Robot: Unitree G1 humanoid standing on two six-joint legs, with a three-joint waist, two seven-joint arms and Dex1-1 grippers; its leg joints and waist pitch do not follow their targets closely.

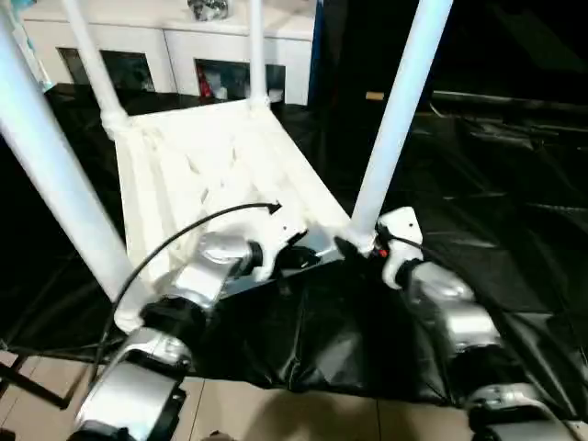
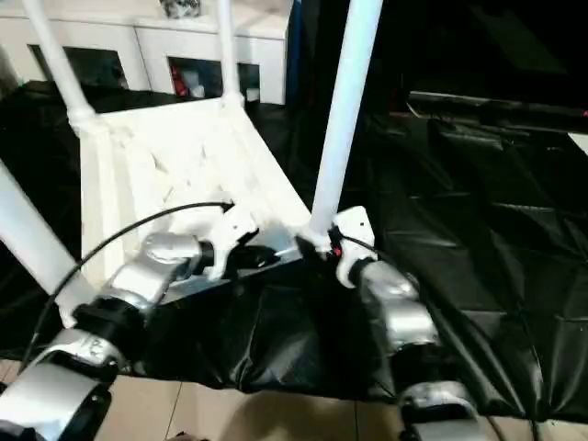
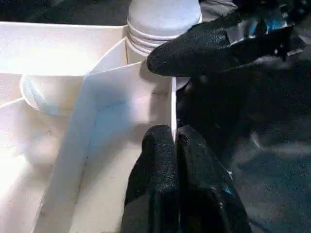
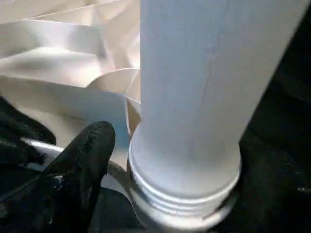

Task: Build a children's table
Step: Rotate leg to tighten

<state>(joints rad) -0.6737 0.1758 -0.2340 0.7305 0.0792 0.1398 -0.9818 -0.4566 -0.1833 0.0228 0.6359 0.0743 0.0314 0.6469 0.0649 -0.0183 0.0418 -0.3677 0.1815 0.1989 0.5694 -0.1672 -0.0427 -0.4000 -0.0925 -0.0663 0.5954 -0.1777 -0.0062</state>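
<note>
Pinching the near rim of the upturned tabletop (image 1: pixel 211 175) on the black sheet (image 1: pixel 478 211), the left tool (image 1: pixel 292 259) steadies it while the right tool (image 1: pixel 358 246), spread, flanks the near-right leg (image 1: pixel 400 110), probably needing seating next.

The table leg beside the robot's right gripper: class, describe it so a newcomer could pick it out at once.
Find the upturned white table top lying on black sheeting. Four white legs rise from its corners. The one meant is the leg at the near corner on the robot's right, with the right gripper at its base, unlike the others.
</note>
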